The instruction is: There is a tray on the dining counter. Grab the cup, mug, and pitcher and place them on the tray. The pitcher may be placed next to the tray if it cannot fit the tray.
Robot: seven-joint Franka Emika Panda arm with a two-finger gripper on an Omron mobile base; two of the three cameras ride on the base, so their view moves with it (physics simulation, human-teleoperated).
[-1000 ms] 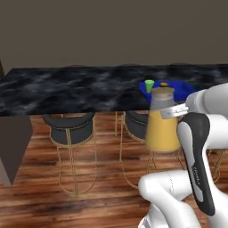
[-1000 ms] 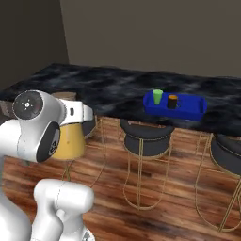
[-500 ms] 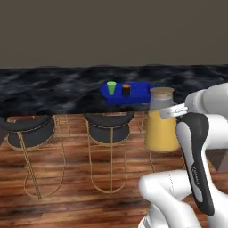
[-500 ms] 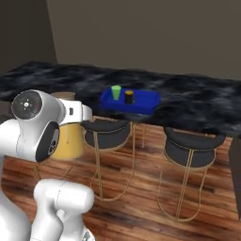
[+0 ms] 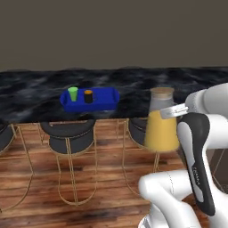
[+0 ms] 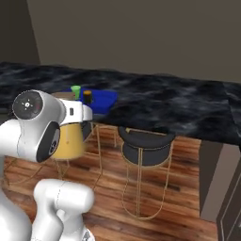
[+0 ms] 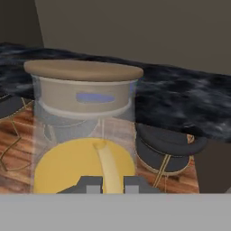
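The claw (image 7: 112, 184) grips the pitcher (image 5: 161, 120) in the air, short of the counter (image 5: 147, 84) where the cup (image 5: 72, 93) and mug (image 5: 88, 96) stand on the tray (image 5: 104, 99).

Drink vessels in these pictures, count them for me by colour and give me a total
Green: 1, the cup on the blue tray
Black: 1, the mug on that tray
Clear with yellow liquid: 1, the pitcher, carried by the gripper
Total: 3

Dark-cushioned stools (image 5: 71, 133) on thin gold wire legs stand on a wooden plank floor (image 6: 183, 207), before a plain grey-brown wall (image 5: 111, 31).
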